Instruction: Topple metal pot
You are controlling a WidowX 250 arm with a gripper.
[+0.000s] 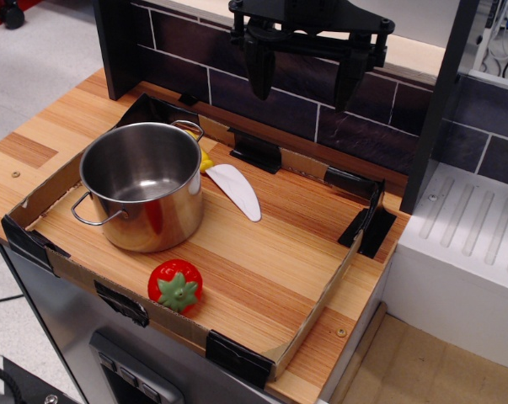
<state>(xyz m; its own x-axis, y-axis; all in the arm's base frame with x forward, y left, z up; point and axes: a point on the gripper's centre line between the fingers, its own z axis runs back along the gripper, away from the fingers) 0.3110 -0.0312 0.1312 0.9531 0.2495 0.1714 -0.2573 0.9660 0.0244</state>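
The metal pot [142, 185] stands upright at the left of a wooden tray area, shiny steel with two wire loop handles; it looks empty inside. My gripper [304, 77] hangs high at the top centre, well above and to the right of the pot. Its two black fingers [259, 71] are spread apart with nothing between them.
A red toy strawberry [175, 285] lies in front of the pot. A white knife with a yellow handle [232, 187] lies to the pot's right. A low cardboard wall [317, 311] edges the wooden surface. A dark brick wall [355, 126] stands behind, a white sink unit [468, 244] at the right.
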